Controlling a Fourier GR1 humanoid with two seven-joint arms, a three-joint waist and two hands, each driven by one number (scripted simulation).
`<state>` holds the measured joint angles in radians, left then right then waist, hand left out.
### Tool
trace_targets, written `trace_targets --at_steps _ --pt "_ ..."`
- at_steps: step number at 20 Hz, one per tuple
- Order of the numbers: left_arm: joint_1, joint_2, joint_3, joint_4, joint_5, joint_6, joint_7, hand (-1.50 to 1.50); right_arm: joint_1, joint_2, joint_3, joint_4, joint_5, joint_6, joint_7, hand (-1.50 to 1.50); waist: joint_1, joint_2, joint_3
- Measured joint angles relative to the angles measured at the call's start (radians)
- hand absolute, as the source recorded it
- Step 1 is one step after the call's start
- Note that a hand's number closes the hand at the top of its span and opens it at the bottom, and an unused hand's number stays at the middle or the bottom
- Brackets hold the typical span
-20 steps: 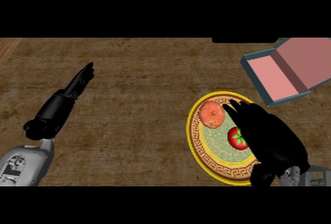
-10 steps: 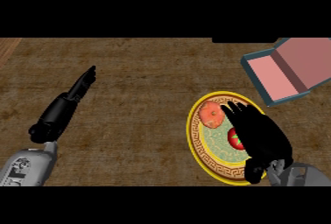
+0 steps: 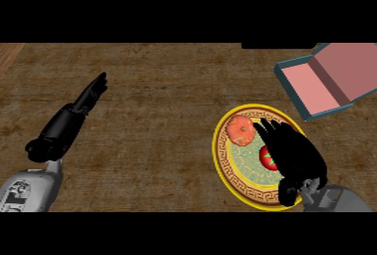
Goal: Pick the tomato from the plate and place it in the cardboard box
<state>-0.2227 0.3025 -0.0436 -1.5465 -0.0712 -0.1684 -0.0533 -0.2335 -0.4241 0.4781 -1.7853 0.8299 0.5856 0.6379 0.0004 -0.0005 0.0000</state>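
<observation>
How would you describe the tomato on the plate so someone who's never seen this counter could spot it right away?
Start at the round plate with the yellow rim and patterned brown band, below the open cardboard box. Two red things lie on it. The tomato is the deeper red one with a green stem patch, half hidden under the right robot hand; its neighbour is paler, orange-red, and uncovered.

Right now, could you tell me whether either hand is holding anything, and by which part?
Nothing is clearly held. The right hand lies over the tomato on the plate; a grip cannot be told. The left hand is empty.

Right hand [image 3: 293,152] covers the tomato [image 3: 267,158] on the plate [image 3: 228,169].
</observation>
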Motion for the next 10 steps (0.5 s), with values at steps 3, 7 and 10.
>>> trace_targets --at_steps 3,7,10 --pt "0.003 -0.018 0.002 -0.006 -0.024 0.003 0.002 0.00 0.013 0.007 -0.015 0.051 0.051 -0.029 -0.046 -1.50 0.000 0.000 0.000" --pt "0.007 -0.022 0.027 0.014 -0.030 -0.017 -0.022 0.00 0.005 0.019 -0.060 0.110 0.079 -0.034 -0.107 -1.50 0.001 0.000 0.000" --pt "0.019 -0.029 0.035 -0.003 -0.037 -0.029 -0.022 0.00 0.022 0.035 -0.072 0.136 0.098 -0.040 -0.150 1.50 0.001 0.000 0.000"
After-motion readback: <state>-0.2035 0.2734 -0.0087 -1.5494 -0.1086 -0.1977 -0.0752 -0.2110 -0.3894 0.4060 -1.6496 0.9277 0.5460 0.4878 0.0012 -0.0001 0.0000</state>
